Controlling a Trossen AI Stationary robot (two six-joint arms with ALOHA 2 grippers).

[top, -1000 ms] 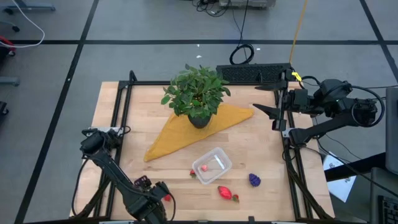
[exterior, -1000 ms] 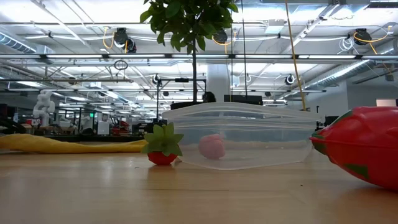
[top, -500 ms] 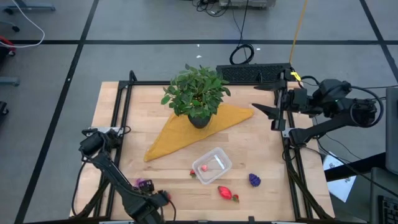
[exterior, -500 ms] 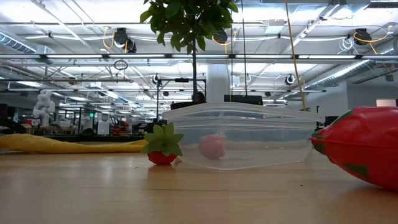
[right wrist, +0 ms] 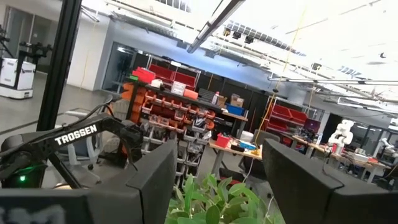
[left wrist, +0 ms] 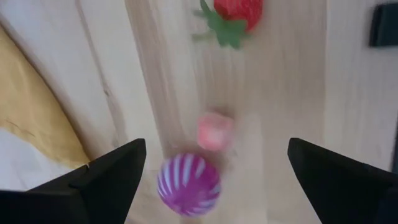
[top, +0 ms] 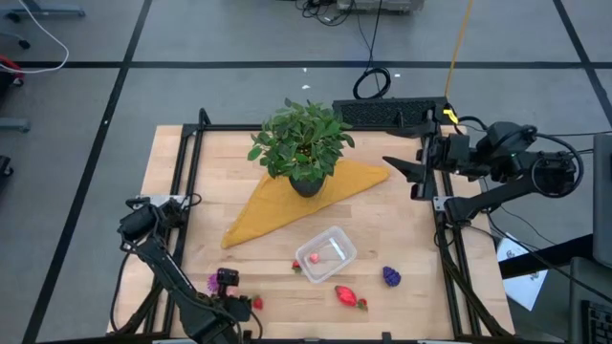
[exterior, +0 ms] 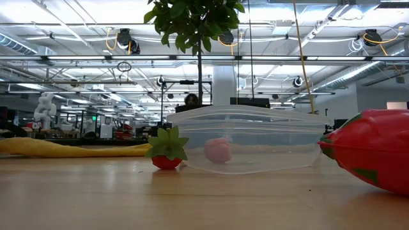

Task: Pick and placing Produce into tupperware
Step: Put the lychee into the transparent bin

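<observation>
The clear tupperware [top: 326, 253] stands near the table's front centre with a pink piece [top: 313, 256] inside; both also show in the low view [exterior: 246, 140]. A small strawberry [top: 295, 267] lies against its left side. A larger red piece [top: 349, 297] and a purple knobbly piece [top: 391, 276] lie near the front edge. My left gripper [top: 222, 283] is open at the front left, pointing down over a purple striped ball [left wrist: 188, 185] and a small pink piece [left wrist: 214, 130], touching neither. Another strawberry [left wrist: 239, 9] lies beyond. My right gripper [top: 406, 167] is open at the right edge, empty.
A leafy potted plant [top: 304, 143] stands on a yellow cloth [top: 287, 205] at the table's far centre. Black frame rails [top: 186, 182] run along the left and right sides. Bare wood lies between the left gripper and the tupperware.
My left gripper has moved a little toward the table's left edge, still open. The purple striped ball now shows beside it in the high view, and the red strawberry stays where it was.
</observation>
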